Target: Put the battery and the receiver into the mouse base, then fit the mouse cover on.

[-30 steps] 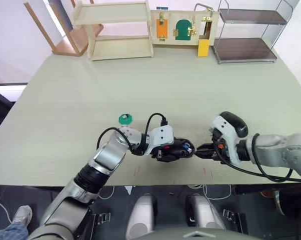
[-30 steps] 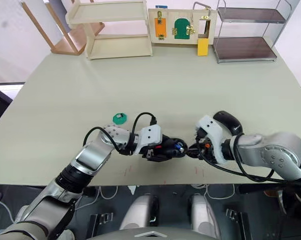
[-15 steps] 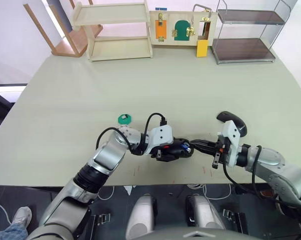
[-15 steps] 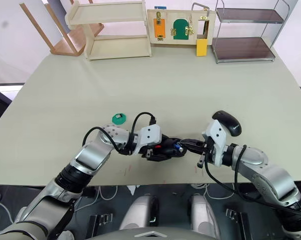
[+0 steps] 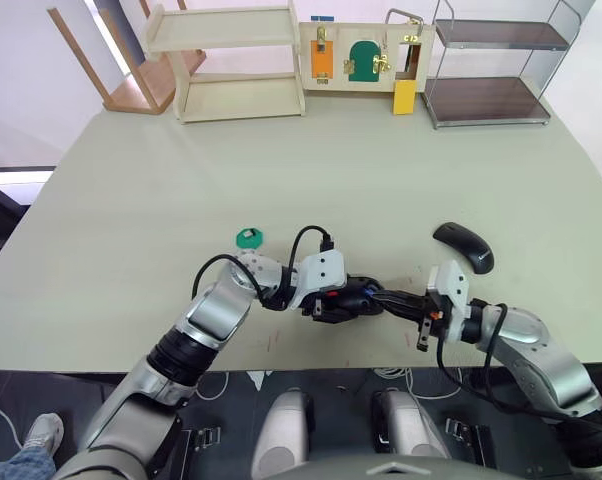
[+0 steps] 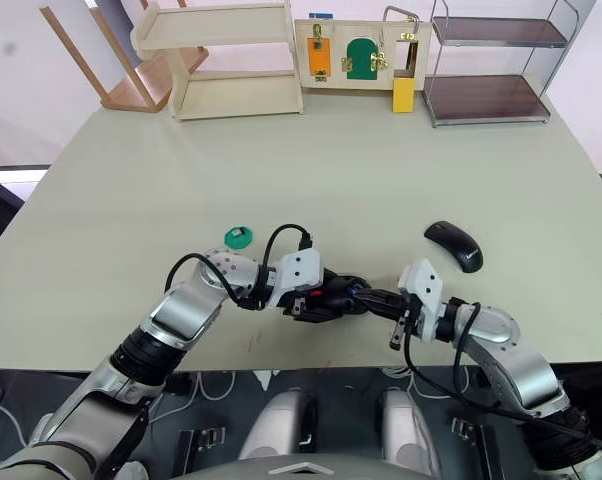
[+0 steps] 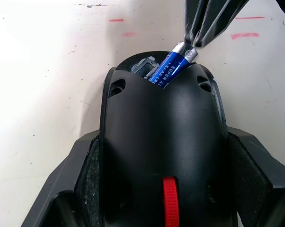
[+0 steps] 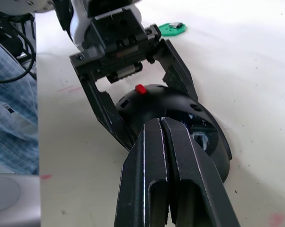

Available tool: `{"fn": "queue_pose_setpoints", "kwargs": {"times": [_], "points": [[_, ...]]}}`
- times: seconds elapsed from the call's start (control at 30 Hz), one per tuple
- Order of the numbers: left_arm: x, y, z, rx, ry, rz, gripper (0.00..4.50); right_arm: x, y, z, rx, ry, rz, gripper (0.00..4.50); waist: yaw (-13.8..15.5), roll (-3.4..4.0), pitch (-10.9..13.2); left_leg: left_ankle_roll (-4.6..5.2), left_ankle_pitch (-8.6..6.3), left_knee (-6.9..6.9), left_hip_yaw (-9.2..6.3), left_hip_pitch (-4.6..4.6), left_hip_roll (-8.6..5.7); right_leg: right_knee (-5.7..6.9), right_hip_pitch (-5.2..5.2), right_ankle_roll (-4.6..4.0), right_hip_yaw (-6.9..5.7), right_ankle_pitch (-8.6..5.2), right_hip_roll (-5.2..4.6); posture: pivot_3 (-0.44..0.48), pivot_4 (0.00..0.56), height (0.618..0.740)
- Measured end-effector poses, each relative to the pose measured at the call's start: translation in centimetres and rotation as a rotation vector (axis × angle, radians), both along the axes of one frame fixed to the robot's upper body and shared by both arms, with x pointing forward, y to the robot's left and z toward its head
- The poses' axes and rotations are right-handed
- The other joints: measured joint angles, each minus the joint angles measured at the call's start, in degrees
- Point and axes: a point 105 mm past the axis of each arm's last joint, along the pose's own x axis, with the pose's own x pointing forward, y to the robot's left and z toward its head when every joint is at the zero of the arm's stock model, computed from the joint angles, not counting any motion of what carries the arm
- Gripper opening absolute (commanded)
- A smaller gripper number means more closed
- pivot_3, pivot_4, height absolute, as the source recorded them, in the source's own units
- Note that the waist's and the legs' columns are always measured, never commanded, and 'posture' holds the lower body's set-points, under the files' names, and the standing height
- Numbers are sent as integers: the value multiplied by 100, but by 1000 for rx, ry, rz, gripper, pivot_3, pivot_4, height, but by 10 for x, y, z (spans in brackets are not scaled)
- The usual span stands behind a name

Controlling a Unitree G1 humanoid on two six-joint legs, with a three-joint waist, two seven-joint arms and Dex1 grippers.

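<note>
My left gripper is shut on the mouse base, a black shell with a red part, holding it by its sides near the table's front edge. The blue battery sits tilted, one end in the base's compartment and its silvery end sticking up. My right gripper is shut, and its fingertips touch that raised end. The glossy black mouse cover lies on the table behind my right arm. A small green disc carrying a small piece, probably the receiver, lies behind my left arm.
At the back of the table stand a wooden shelf, a board with latches and a metal rack. Both grippers work close to the table's front edge. Red marks dot the surface there.
My right wrist has turned, uncovering the mouse cover. Its fingers stay at the battery end. The left gripper and mouse base have not moved.
</note>
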Motion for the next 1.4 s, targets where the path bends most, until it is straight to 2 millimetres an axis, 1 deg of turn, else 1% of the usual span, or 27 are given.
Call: {"fn": "queue_pose_setpoints", "kwargs": {"times": [0.27,0.63,0.73,0.83,0.93,1.17,1.23,1.27,1.4], "points": [[0,1,0,3,2,4,2909,5,0,-5,5,-29,-14,52,-5,1,-1,0,0,1,3,4,0,7,2,0,0,0,2,0,150,740],[2,2,0,8,5,9,2909,8,2,-9,17,-54,-14,52,-16,3,-6,-1,1,4,6,13,0,20,5,0,1,0,6,0,150,740],[3,4,-1,13,8,16,2909,14,9,-14,49,-39,-20,52,-20,2,-9,-2,1,7,6,25,3,35,9,-2,6,-1,12,0,150,740],[4,4,-1,14,10,19,2909,16,10,-15,52,-36,-18,52,-22,2,-10,-2,1,7,7,47,3,51,19,-5,17,-4,12,0,150,740],[4,5,-2,19,12,22,2909,16,10,-18,51,-21,-11,52,-23,1,-10,-2,1,2,8,89,4,56,50,-3,20,-23,13,0,150,740],[4,6,-3,23,16,27,2909,18,11,-23,45,1,19,52,-23,1,-29,-2,1,0,5,100,6,73,51,-15,20,-27,14,0,150,740],[4,6,-3,23,18,27,2909,19,11,-25,47,6,14,52,-24,0,-37,-2,1,0,5,101,6,74,51,-15,20,-28,15,0,150,740],[4,6,-4,22,19,28,2909,21,9,-30,46,19,0,52,-21,-1,-40,-2,1,0,6,100,7,74,50,-16,19,-28,16,0,150,740],[4,6,-4,25,23,32,2909,23,8,-33,52,12,8,52,-27,2,-55,-2,1,-1,4,103,7,74,52,-18,20,-29,17,0,150,740]]}}
